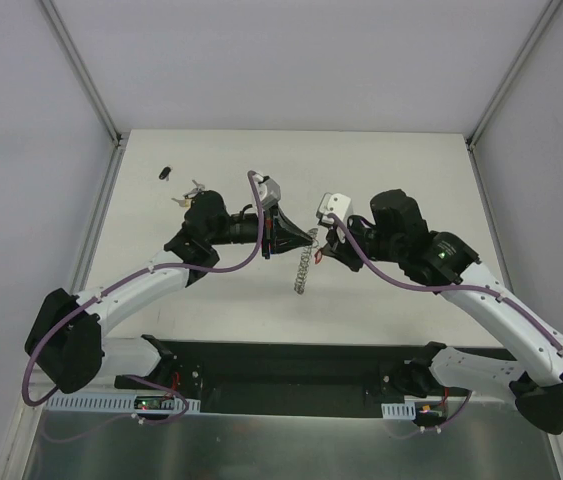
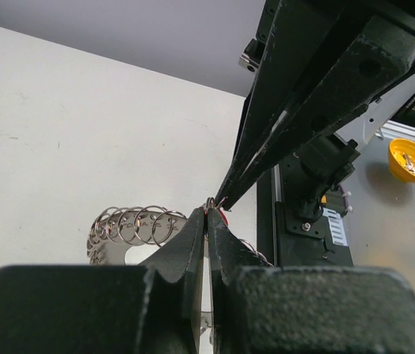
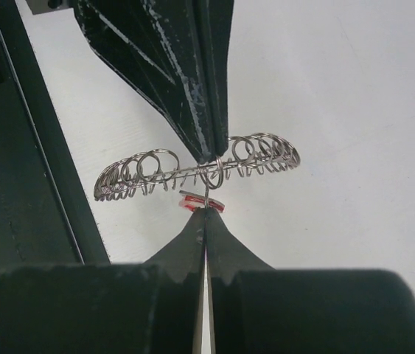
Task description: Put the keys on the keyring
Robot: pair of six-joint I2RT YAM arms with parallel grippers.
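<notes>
Both pincers were seen clenched, tips nearly touching above the desk [image 1: 381, 170]. The left pincer [image 2: 207, 218] was clamped on a coil of the keyring [image 3: 144, 175], which was hung off its tip between the two arms, apparently clear of the desk. The right pincer [image 3: 206, 215] was clamped on what looked like the red-tagged key [image 3: 201, 202], its small loop set against the coil. Whether the loop was already caught on the wire could not be told. Other keys [image 1: 192, 190] were seen lying far left on the desk, well apart.

The step in hand was judged to be threading the loop onto the coil. To be done well, the keyring was best held rigid by the left, with only the right moved. The loop was to be lined up with a wire end and fed slowly along the turn, not pushed square-on. The key was not to be released until capture was confirmed in both wrist views. The ring swinging and the key slipping were judged the main risks.
</notes>
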